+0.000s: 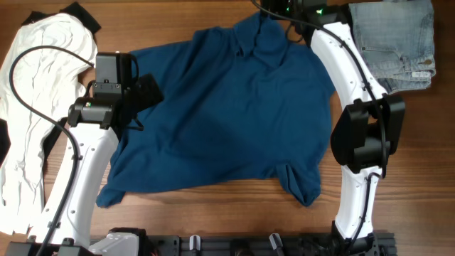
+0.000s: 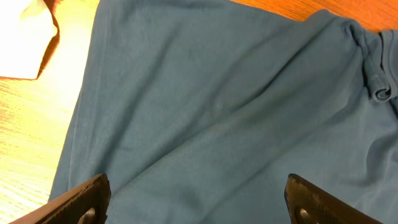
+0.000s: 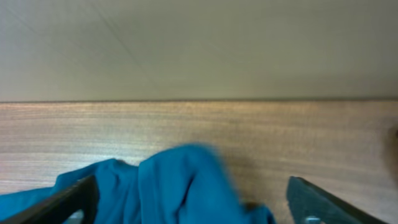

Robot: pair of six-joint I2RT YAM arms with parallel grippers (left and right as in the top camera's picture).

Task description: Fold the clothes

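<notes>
Shirt (image 1: 227,114): spread on tabletop (image 1: 213,213)
Left end effector (image 2: 198,186): jaws apart, above shirt
Right end effector (image 3: 193,183): jaws apart, at shirt edge

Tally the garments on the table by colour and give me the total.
Dark-blue shirt: 1
White garment: 1
Pale-blue jeans: 1
Total: 3
Black fabric at the white garment's edge: cannot tell if separate, not counted.

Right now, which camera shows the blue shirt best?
Overhead: the blue shirt shows nearly whole, spread on the table. Left wrist shows only a flat stretch of it; right wrist only a bunched edge.
</notes>
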